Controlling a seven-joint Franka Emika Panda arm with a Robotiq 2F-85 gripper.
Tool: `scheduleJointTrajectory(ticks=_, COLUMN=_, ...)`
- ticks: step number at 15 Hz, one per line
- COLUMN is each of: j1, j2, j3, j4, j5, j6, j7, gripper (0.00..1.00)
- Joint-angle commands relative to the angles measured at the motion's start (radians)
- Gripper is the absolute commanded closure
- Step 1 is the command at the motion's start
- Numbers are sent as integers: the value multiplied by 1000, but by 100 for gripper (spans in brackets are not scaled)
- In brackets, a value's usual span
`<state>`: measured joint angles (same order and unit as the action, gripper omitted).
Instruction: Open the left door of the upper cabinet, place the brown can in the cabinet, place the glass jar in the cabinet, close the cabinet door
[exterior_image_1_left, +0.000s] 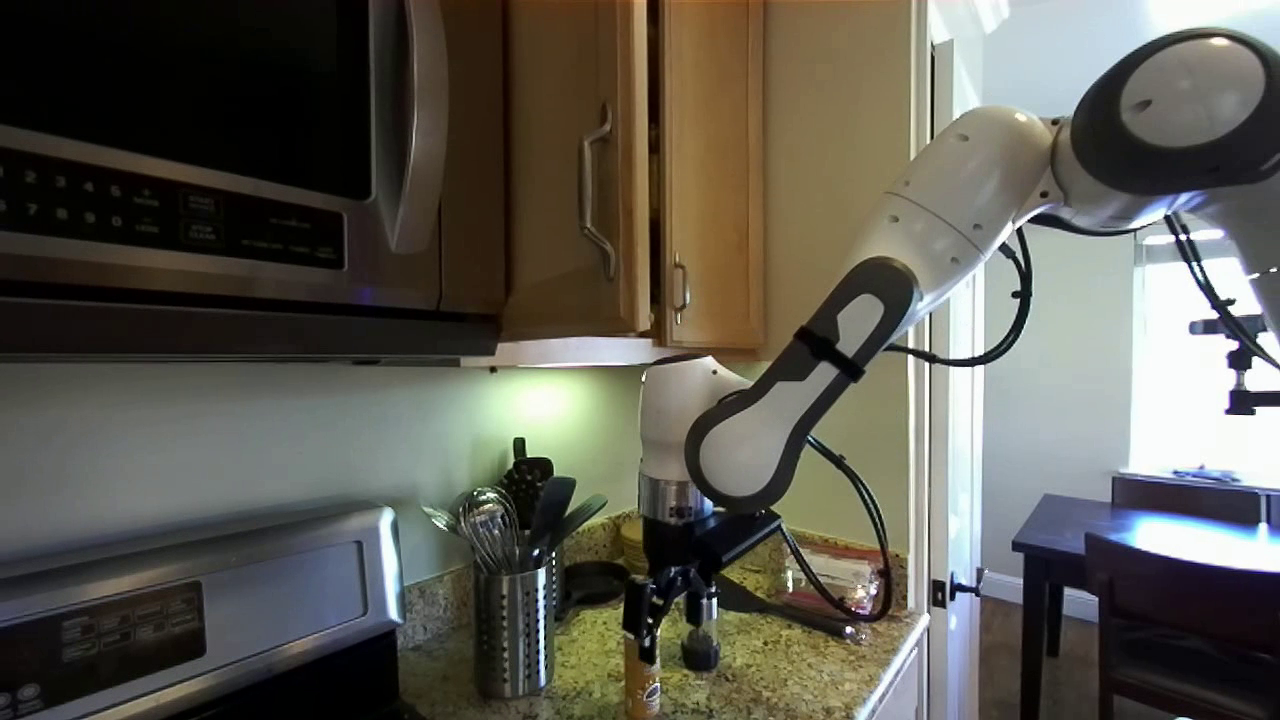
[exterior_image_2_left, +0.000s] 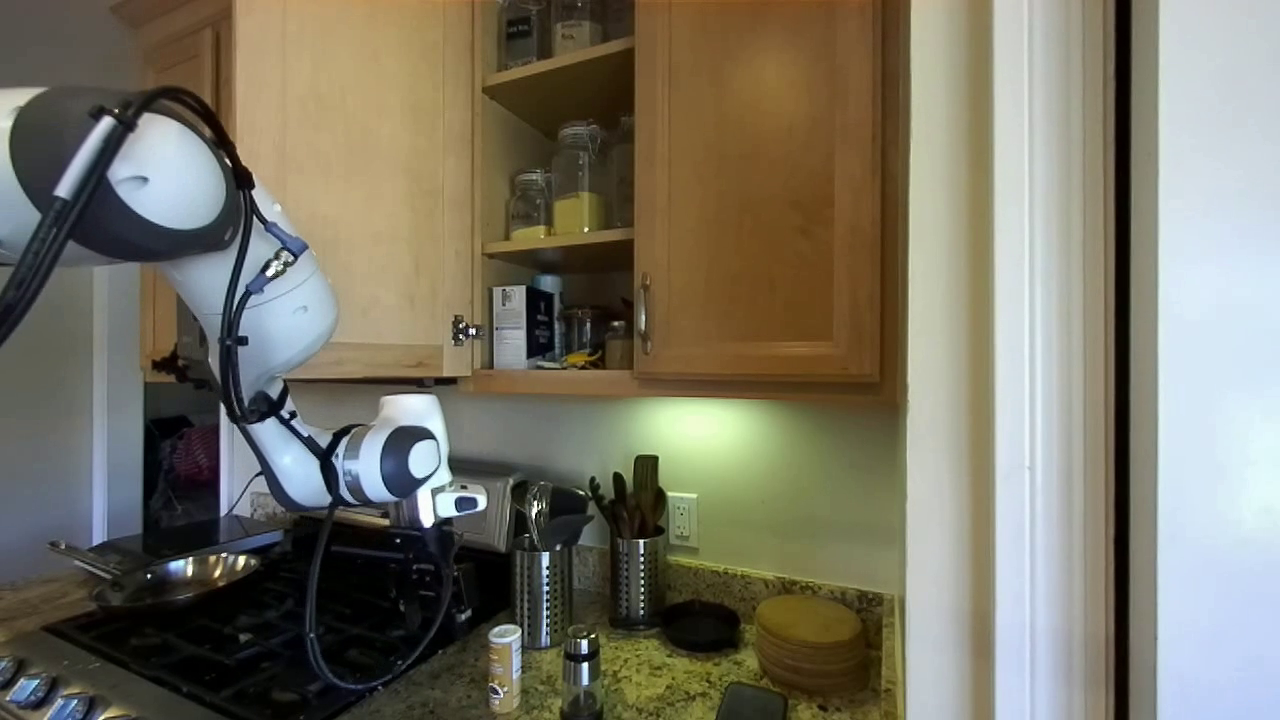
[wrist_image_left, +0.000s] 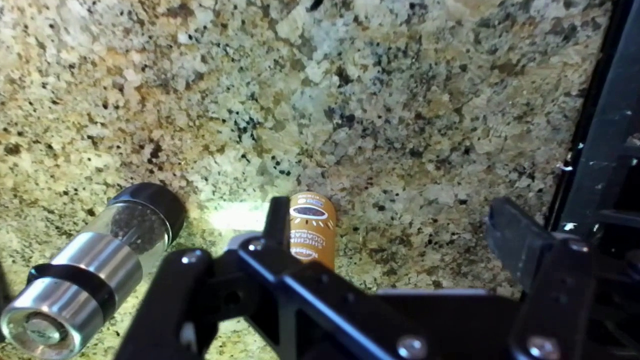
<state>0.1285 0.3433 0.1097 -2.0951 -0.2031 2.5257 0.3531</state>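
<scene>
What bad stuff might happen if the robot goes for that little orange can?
The open gripper might knock over the brown can, because in the wrist view the can is right by one finger, not midway between the two.

The glass jar stands close to the can, so it might get bumped and tip too.

A box stands low in the upper cabinet, so the can might hit it going in.
</scene>
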Motion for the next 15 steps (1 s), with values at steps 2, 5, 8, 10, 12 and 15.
scheduleJointTrajectory(ticks=2, j1=65, j2=86, j3=-87, j4=47, j5=-49, j6=103, j7=23, gripper=0)
scheduleJointTrajectory(ticks=5, j1=96, j2=121, j3=-131, j4=57, j5=-64, j6=156, j7=26, gripper=0)
scheduleJointTrajectory(ticks=8, j1=115, j2=153, j3=-159, j4=73, j5=-60, j6=196, j7=19, gripper=0)
scheduleJointTrajectory(ticks=10, j1=129, j2=172, j3=-177, j4=87, j5=-60, j6=218, j7=17, gripper=0)
scheduleJointTrajectory(ticks=12, j1=141, j2=189, j3=-193, j4=105, j5=-61, j6=230, j7=16, gripper=0)
scheduleJointTrajectory(ticks=15, j1=150, j2=211, j3=-209, j4=130, j5=-58, j6=236, j7=8, gripper=0)
